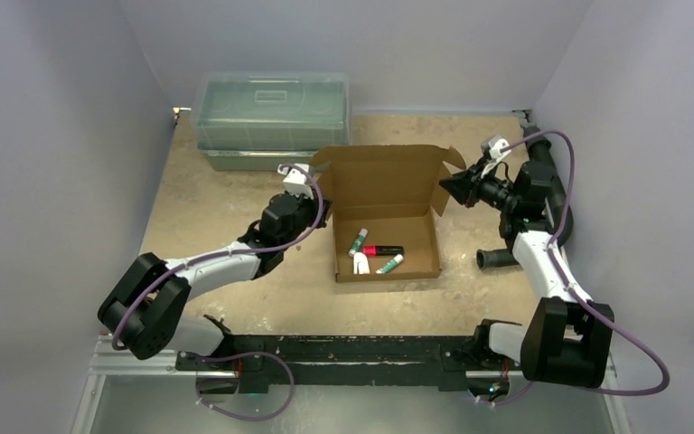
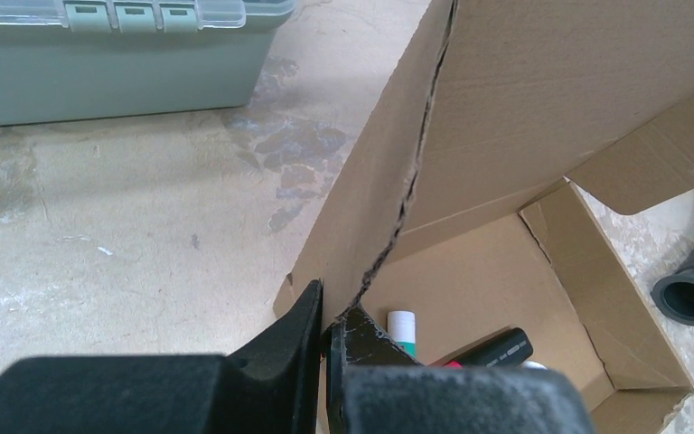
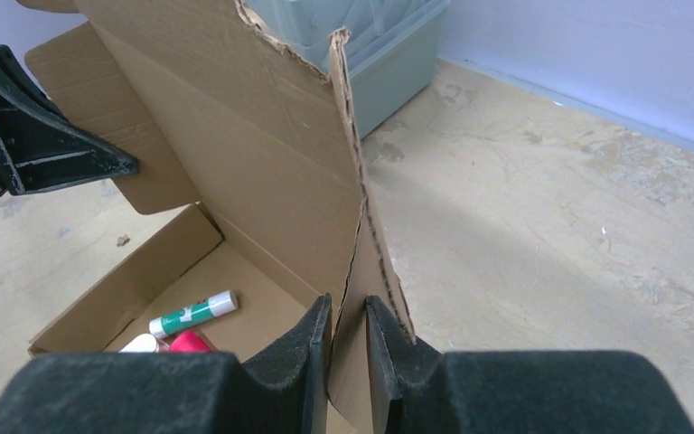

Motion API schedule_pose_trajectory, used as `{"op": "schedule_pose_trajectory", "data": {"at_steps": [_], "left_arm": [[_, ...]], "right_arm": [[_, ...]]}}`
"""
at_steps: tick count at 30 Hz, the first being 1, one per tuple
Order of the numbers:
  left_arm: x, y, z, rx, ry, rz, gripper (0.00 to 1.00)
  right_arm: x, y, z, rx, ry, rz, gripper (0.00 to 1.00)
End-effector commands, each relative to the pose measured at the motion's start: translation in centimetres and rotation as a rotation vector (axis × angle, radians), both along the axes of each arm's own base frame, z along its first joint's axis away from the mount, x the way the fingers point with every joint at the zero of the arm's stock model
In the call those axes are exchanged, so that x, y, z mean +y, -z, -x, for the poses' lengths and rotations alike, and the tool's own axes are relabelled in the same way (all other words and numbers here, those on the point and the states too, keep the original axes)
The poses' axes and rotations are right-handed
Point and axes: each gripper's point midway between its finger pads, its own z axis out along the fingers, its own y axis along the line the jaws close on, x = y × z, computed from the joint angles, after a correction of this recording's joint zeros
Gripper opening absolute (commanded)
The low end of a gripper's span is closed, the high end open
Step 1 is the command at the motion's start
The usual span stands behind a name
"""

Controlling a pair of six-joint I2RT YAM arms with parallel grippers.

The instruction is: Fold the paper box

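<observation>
Top external: brown paper box (image 1: 384,181) open, lid upright, left jaws clamped on one side flap, right jaws still part open around the other.

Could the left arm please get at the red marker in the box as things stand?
Probably not yet: the left pincer is shut on the paper box; once released, nothing covers the red marker.

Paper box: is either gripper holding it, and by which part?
Only the left: left gripper pinches the box's left side flap, right gripper is still part open around its right side flap.
</observation>
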Motion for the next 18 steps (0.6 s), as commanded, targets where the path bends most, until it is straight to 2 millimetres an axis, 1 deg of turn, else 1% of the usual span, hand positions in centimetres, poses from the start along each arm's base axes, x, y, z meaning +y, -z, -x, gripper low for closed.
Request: {"op": "schedule_pose_trajectory", "data": {"at_steps": [1, 9, 15, 18], "left_arm": [[-0.9, -0.5, 1.2, 0.012, 0.017, 0.050, 0.00], [-1.5, -0.4, 1.7, 0.010, -0.007, 0.041, 0.00], [-1.9, -0.4, 2.3, -0.004, -0.028, 0.012, 0.00], [-2.0, -0.2, 2.6, -0.006, -0.043, 0.002, 0.00]], "right_arm": [[1.1, 0.6, 1.0, 0.029, -0.036, -0.016, 0.22], [1.4, 0.9, 1.4, 0.049, -0.029, -0.012, 0.21], [2.2, 0.9, 2.3, 0.052, -0.048, -0.014, 0.24], [2.0, 0.8, 2.4, 0.041, -0.023, -0.011, 0.25]]}}
